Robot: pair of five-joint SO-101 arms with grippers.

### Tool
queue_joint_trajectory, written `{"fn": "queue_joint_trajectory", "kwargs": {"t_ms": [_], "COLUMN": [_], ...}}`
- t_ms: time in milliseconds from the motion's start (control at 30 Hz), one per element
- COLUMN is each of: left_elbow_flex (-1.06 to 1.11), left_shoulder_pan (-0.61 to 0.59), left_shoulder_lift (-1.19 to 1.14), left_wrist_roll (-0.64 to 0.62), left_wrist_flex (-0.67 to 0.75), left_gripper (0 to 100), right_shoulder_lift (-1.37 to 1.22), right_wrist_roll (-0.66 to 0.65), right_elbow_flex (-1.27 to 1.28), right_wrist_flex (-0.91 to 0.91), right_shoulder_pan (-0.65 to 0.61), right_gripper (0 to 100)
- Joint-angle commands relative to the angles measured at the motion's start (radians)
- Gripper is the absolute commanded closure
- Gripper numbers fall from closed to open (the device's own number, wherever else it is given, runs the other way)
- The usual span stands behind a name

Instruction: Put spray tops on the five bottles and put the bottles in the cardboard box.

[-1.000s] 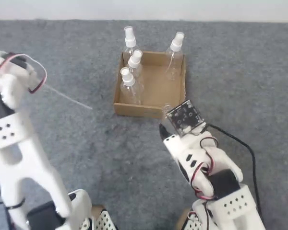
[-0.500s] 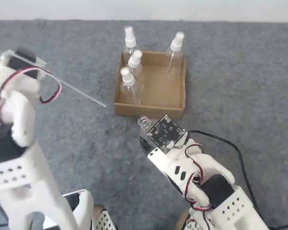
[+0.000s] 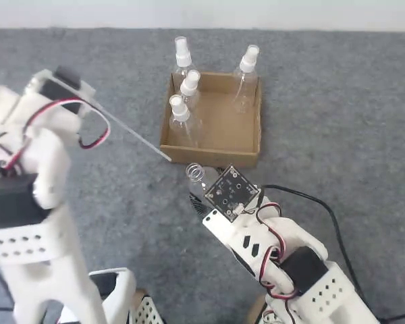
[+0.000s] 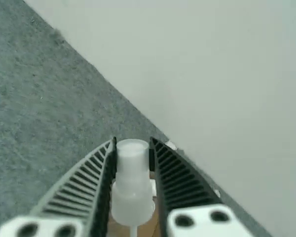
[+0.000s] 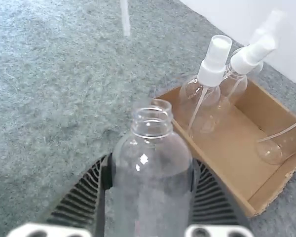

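My right gripper [image 5: 150, 170] is shut on a clear bottle [image 5: 152, 148] with a bare, open neck, held upright. In the high view this bottle [image 3: 197, 173] stands just in front of the cardboard box [image 3: 219, 154], and the right gripper [image 3: 201, 186] is below it. My left gripper [image 4: 132, 144] is shut on a white spray top [image 4: 132, 182]. In the high view the spray top's long thin tube [image 3: 131, 135] slants from the left gripper [image 3: 54, 91] down to near the box's front left corner, close to the open bottle. Several bottles with spray tops [image 3: 180, 115] stand in the box.
Grey carpet [image 3: 337, 115] covers the table, and a pale wall [image 4: 212, 74] runs along its far side. The right arm's black cable [image 3: 324, 206] trails across the carpet to the right. Bare carpet lies left and right of the box.
The right arm has carried the open bottle leftward, along the box's front. The left arm has swung right, bringing the spray top's tube tip close to the box's front left corner.
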State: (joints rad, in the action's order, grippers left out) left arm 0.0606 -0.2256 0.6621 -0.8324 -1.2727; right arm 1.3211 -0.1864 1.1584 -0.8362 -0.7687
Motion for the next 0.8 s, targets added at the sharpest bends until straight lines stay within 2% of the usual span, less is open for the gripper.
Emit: {"fn": "queue_joint_trajectory", "kwargs": {"t_ms": [0,233,500,767], "left_elbow_flex": [0.045,0.085,0.131,0.133], "left_shoulder_pan": [0.068,0.107,0.104,0.101], "left_shoulder_lift": [0.031,0.031,0.031,0.043], "left_wrist_roll": [-0.006,-0.006,-0.005,0.044], "left_wrist_flex": [0.029,0.032,0.106,0.074], "left_gripper": [99,99,99,99], "right_shoulder_lift": [0.024,0.024,0.024,0.024], "right_wrist_roll": [-0.018,-0.018,-0.02,-0.02], "right_elbow_flex": [-0.005,-0.005,-0.003,-0.003], "right_wrist_flex": [0.028,0.028,0.018,0.018], "right_shoulder_pan": [-0.007,-0.007,-0.082,-0.081], "right_gripper": [91.9,91.9,91.9,91.9]}}
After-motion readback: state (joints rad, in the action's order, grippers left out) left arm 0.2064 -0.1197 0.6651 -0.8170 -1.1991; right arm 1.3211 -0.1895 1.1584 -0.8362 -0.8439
